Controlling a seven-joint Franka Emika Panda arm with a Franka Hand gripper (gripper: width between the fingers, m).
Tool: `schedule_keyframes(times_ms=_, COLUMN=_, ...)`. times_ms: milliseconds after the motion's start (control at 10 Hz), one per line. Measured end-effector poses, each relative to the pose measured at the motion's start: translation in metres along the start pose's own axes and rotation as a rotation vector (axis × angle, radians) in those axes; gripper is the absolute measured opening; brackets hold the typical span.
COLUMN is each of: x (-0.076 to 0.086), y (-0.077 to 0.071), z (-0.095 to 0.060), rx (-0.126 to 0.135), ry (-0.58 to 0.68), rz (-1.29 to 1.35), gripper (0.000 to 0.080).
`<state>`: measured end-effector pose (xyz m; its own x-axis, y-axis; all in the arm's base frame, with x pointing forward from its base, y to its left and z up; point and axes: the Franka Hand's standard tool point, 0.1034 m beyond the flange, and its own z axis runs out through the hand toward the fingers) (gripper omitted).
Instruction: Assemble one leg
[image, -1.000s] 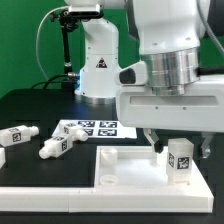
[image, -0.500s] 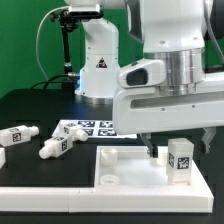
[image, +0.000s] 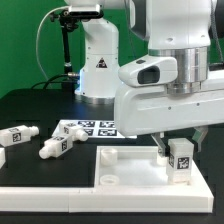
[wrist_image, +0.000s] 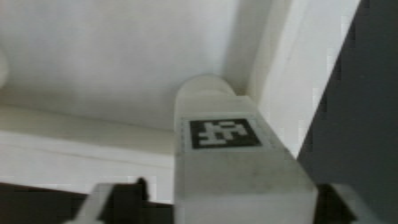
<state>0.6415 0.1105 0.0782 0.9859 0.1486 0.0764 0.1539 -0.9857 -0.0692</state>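
Note:
One leg (image: 181, 159), a chunky white peg with a black-and-white tag, stands upright in the corner of the large white panel (image: 125, 168) at the exterior view's right. My gripper (image: 178, 148) hangs over it with a finger on either side of its top. In the wrist view the leg (wrist_image: 228, 150) lies between the fingers (wrist_image: 121, 205), with a narrow gap at the left only, so the gripper (wrist_image: 222, 208) looks open around it. The panel's raised rim (wrist_image: 267, 50) runs past the leg.
Two loose legs (image: 18, 134) (image: 55, 147) lie on the black table at the exterior view's left, and a third shows at the edge (image: 2, 157). The marker board (image: 88, 129) lies behind the panel. A round hole (image: 107, 180) is in the panel. The arm's base (image: 98, 65) stands at the back.
The wrist has turned about the standing leg. The leg and its tag have stayed as they were.

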Motion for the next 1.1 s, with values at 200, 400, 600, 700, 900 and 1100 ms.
schedule_keyframes(times_ms=200, x=0.0000, y=0.0006, z=0.0000, rx=-0.001, ry=0.000, rz=0.151, gripper=0.0285)
schedule_keyframes(times_ms=400, x=0.0002, y=0.0012, z=0.0008, rx=-0.010, ry=0.015, rz=0.479, gripper=0.0285)
schedule_keyframes(times_ms=600, x=-0.0008, y=0.0020, z=0.0001, rx=-0.003, ry=-0.006, rz=0.938, gripper=0.0285)
schedule_keyframes(times_ms=700, x=-0.0002, y=0.0018, z=0.0003, rx=0.010, ry=-0.037, rz=1.140, gripper=0.0285)
schedule_keyframes(times_ms=900, x=-0.0011, y=0.0007, z=0.0012, rx=0.022, ry=-0.047, rz=1.322, gripper=0.0285)
schedule_keyframes(times_ms=1100, x=-0.0012, y=0.0014, z=0.0015, rx=0.019, ry=-0.043, rz=1.235, gripper=0.0353)
